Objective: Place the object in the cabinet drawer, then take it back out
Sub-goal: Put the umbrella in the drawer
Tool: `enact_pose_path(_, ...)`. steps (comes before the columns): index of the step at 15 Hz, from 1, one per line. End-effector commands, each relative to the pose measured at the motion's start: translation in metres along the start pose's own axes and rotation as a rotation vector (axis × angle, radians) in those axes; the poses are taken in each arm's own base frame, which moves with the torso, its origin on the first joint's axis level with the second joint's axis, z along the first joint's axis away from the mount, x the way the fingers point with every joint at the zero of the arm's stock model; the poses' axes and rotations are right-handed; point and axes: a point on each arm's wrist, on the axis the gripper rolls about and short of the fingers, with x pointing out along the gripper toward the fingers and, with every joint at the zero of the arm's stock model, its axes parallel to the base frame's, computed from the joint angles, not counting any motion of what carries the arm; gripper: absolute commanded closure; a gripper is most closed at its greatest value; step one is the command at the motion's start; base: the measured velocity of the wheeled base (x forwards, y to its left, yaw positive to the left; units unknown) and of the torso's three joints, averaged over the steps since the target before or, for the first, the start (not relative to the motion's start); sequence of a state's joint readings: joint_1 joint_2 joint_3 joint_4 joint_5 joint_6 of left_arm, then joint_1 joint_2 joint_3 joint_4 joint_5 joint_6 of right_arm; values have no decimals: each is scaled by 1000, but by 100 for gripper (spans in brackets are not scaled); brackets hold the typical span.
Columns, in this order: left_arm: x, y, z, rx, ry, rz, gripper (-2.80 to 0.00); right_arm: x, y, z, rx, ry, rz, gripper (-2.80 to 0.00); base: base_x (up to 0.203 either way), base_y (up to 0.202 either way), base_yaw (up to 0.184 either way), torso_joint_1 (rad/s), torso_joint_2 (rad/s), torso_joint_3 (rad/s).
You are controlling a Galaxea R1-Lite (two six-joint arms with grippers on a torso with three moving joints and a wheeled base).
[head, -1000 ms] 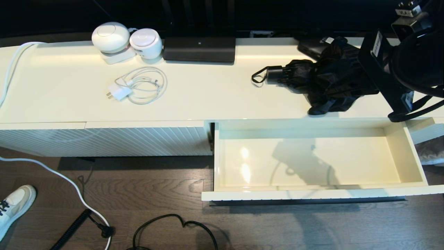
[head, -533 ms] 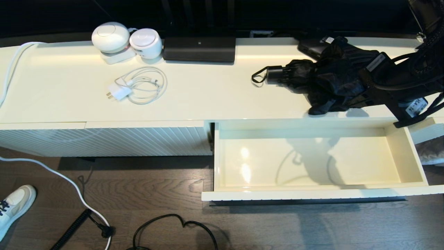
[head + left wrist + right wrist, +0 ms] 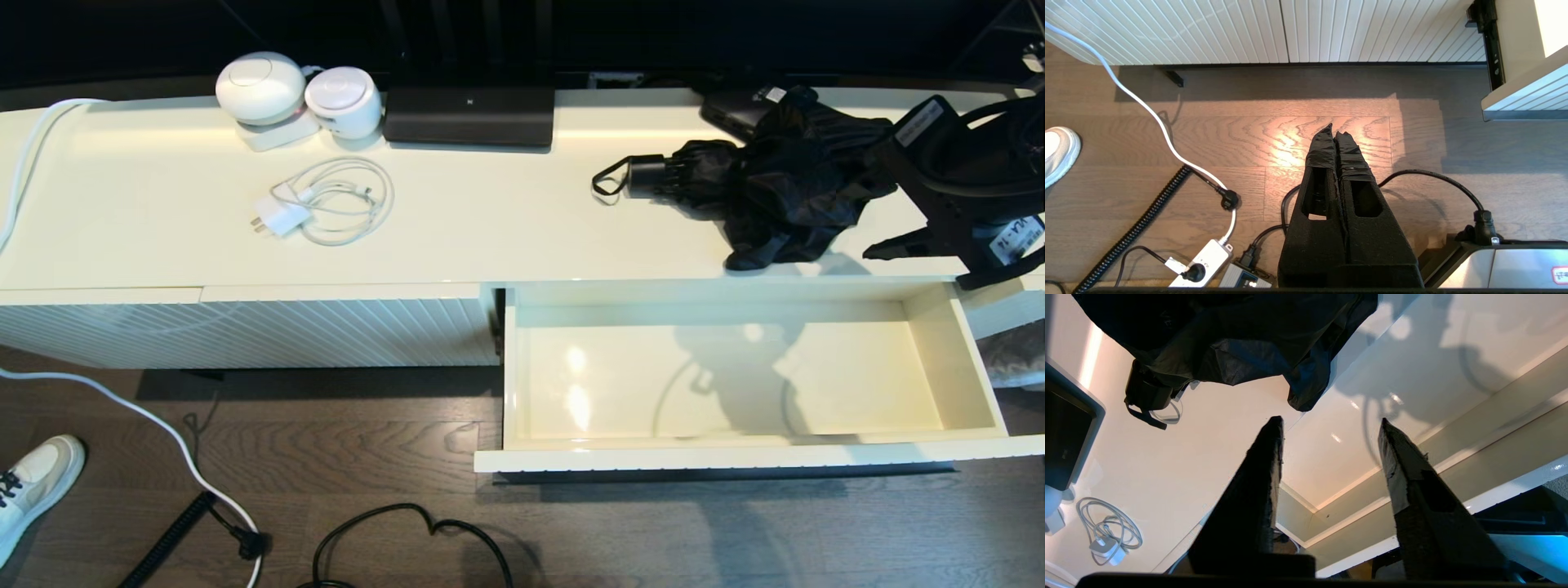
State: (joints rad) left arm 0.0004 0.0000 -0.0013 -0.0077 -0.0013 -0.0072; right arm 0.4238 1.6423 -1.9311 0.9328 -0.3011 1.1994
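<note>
The umbrella [image 3: 767, 192] lies on the cabinet top near its front edge, just behind the open drawer [image 3: 751, 384], long axis along that edge. The right gripper [image 3: 1331, 424], fingers spread and empty, hovers beside its fabric end. The left gripper [image 3: 1336, 132], pressed together, hangs over the floor.

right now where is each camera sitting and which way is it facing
Head view: on the robot's head, looking down at the cabinet top, umbrella and open drawer; the right hand enters at right.
Left wrist view: behind the shut left hand, facing the floor before the ribbed cabinet front.
Right wrist view: behind the open right hand, facing the umbrella and drawer.
Head and right wrist views share umbrella, drawer and white charger cable.
</note>
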Motion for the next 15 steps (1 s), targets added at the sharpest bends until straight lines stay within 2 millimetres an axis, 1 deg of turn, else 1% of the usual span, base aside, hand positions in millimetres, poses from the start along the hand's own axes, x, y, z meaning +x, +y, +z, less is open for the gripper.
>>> enact_pose_path(1, 0, 0, 0, 0, 1, -1, 0, 2, -1, 0, 5, 0, -11, -280, 0, 0, 0, 0, 0, 0)
enact_pose_path(4, 0, 0, 0, 0, 0, 1, 0, 8, 6, 4, 33, -36, 53, -280, 0, 0, 0, 0, 0, 0)
enact_pose_path(5, 0, 0, 0, 0, 0, -1, 0, 15, 8, 9, 49, -61, 62, -280, 0, 0, 0, 0, 0, 0)
enact_pose_path(6, 0, 0, 0, 0, 0, 0, 0, 16, 11, 14, 70, -85, 90, -280, 0, 0, 0, 0, 0, 0)
enact_pose_path(9, 0, 0, 0, 0, 0, 1, 0, 20, 15, 27, 122, -149, 150, -280, 0, 0, 0, 0, 0, 0)
enact_pose_path(11, 0, 0, 0, 0, 0, 1, 0, 17, 14, 34, 119, -172, 157, -280, 0, 0, 0, 0, 0, 0)
enact_pose_path(14, 0, 0, 0, 0, 0, -1, 0, 27, 5, 27, 74, -146, 91, -280, 0, 0, 0, 0, 0, 0)
enact_pose_path(15, 0, 0, 0, 0, 0, 1, 0, 26, 3, 27, 73, -144, 86, -280, 0, 0, 0, 0, 0, 0)
